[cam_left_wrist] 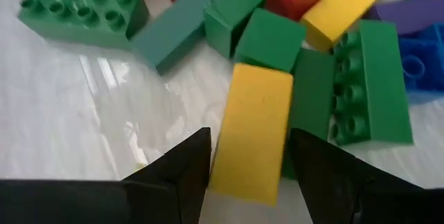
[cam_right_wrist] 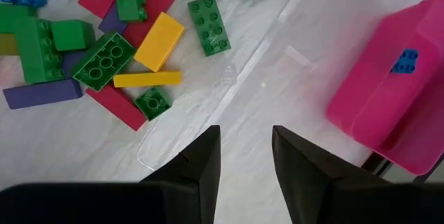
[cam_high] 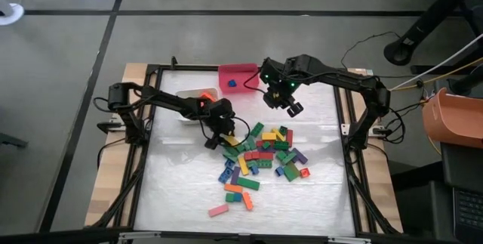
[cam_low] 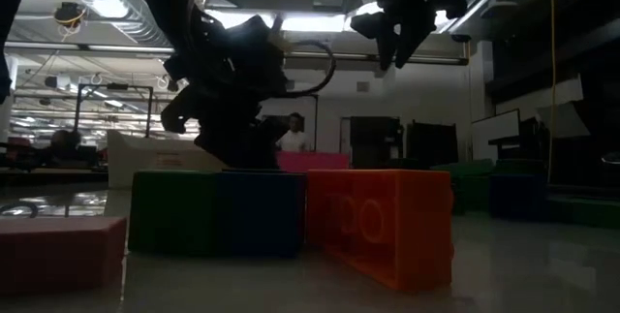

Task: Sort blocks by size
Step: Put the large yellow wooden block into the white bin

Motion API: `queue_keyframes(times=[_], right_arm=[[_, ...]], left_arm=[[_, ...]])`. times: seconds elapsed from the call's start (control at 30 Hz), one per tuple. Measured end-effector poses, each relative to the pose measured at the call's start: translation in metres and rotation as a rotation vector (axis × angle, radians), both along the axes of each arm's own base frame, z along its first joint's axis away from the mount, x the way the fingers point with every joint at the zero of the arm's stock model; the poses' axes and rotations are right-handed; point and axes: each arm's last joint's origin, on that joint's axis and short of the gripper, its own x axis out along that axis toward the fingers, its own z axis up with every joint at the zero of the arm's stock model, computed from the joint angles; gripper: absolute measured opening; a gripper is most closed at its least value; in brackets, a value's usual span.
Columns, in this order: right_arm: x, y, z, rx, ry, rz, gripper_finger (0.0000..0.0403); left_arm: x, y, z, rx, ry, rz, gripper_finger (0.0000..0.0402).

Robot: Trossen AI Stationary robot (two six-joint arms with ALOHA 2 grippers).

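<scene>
Down at the pile's edge the left gripper (cam_left_wrist: 244,172) straddles a long yellow brick (cam_left_wrist: 251,132), fingers spread; it looks light, rigid, slick, best pinched across its long flat sides. The right gripper (cam_right_wrist: 245,156) hangs empty, parted

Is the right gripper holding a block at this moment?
No: the right gripper hangs with nothing between its fingers, above bare table between the pile and the pink bin.

1. High view: even, moderate light; table (cam_high: 189,191) surface pale with soft sheen, shadows faint.
2. Low view: strongly backlit by ceiling strip lights (cam_low: 97,3); both arms read as near-black silhouettes. Nearest blocks (cam_low: 378,221) loom large, soft at the edges.
3. Left wrist view: bright; white glare patch on table beside the yellow block (cam_left_wrist: 251,130); close blocks slightly blurred.
4. Right wrist view: bright, flat light; pale streak reflections across the table, short soft shadows under blocks.
</scene>
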Motion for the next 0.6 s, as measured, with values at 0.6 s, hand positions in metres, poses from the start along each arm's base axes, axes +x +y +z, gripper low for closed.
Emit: queue_keyframes(times=[0.6], right_arm=[[-0.001, 0.007, -0.03, 0.238, 0.034, -0.006, 0.0131]], left_arm=[[0.006, 0.001, 0.012, -0.019, -0.022, 0.056, 0.0114]])
